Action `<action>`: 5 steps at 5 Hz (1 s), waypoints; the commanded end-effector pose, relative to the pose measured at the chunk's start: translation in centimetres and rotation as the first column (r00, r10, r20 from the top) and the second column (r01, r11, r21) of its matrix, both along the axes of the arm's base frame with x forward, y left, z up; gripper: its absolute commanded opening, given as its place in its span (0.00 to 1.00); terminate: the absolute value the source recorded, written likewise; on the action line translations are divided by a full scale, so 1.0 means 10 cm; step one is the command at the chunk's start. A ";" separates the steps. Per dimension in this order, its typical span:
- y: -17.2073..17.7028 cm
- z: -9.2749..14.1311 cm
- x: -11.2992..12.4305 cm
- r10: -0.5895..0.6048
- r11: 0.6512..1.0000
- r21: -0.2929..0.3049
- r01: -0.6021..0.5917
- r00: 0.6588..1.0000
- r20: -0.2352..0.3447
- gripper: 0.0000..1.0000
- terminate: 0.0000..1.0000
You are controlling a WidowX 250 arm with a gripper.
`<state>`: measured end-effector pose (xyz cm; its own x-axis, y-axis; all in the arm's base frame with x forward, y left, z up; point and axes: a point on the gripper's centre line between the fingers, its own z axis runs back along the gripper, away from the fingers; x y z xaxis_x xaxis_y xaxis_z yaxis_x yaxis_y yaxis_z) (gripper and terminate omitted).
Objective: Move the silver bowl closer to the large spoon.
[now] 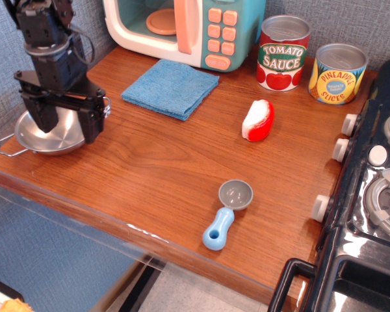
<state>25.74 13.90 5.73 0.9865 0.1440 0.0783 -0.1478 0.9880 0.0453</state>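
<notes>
One arm: seen at the far left of the table (156, 162), reaching down from the upper left corner.
Tool (68, 127): held with its two dark fingers apart; one finger is placed over the inside of the bowl, the other (93, 125) is set at or just outside the bowl's right rim. Contact with the metal cannot be told.
Bowl (49, 138): found at the left edge of the table, upright, partly hidden behind the tool; one wire handle is seen sticking out toward the lower left.
Spoon (226, 213): laid flat near the front edge of the table, well apart from the bowl; its grey head is turned away from the front edge and its blue handle toward it.
Cloth (170, 88): a blue square spread flat just in front of the microwave, near the tool's right side.
Microwave (188, 29): a toy in teal and cream, placed at the back, with its door shut and a round plate seen inside.
Cans: tomato sauce (283, 52) and pineapple slices (338, 73) are stood upright side by side at the back right.
Red-and-white object (257, 120): laid between the cloth and the stove.
Stove (377, 188): a black toy set along the right edge, knobs turned toward the table.
</notes>
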 end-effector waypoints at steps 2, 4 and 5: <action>0.01 -0.41 0.28 -0.003 1.000 0.012 0.003 0.998 0.063 1.00 0.00; -0.04 -0.50 0.32 -0.039 0.999 -0.005 0.039 0.998 0.044 0.00 0.00; -0.05 -0.44 0.31 -0.056 0.998 -0.006 0.056 0.997 0.056 0.00 0.00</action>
